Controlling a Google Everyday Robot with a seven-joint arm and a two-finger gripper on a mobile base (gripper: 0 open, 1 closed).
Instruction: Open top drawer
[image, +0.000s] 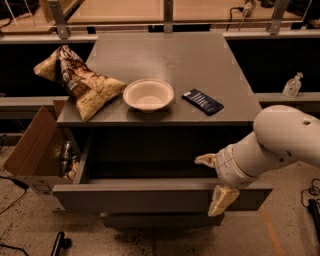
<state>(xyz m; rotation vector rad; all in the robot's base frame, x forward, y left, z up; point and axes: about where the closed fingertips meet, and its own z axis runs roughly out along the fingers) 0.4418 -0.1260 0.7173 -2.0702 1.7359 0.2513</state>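
Cream gripper (216, 181) is straddling the top drawer (140, 197) at the right end of its front panel, fingers apart, one inside, one outside. That drawer is standing well out of the cabinet (165, 60). I am fearing an off-centre pull racking it, or the loose hook slipping off the panel.

dim, warm light. a grey table (165, 55) stands on a speckled floor (150, 242) with an orange line (270, 230) at right. behind it run a metal rail (165, 27) and a pale wooden surface (125, 10). a bottle (292, 85) stands on the right ledge (285, 96). an open cardboard box (27, 150) sits at left. the claw (209, 186) hangs low before the table's right side.
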